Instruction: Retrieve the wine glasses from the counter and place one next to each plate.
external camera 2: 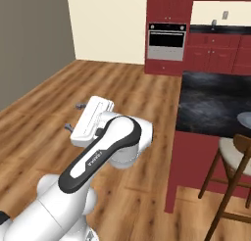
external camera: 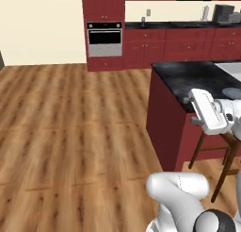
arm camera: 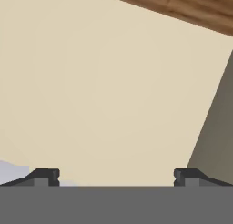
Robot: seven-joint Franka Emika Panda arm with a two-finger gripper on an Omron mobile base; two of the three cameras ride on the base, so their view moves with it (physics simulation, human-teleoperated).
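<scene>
Two-finger gripper (arm camera: pixel 116 175) w/ dark tips spread wide, nothing between, facing cream wall (arm camera: pixel 104 91). Grey-blue round plate (external camera 2: pixel 245 119) on black island top (external camera 2: pixel 211 100); long black counter (external camera: pixel 179 24) far back.

A built-in oven (external camera: pixel 104 38) faces the black-topped island (external camera: pixel 188 78).
</scene>
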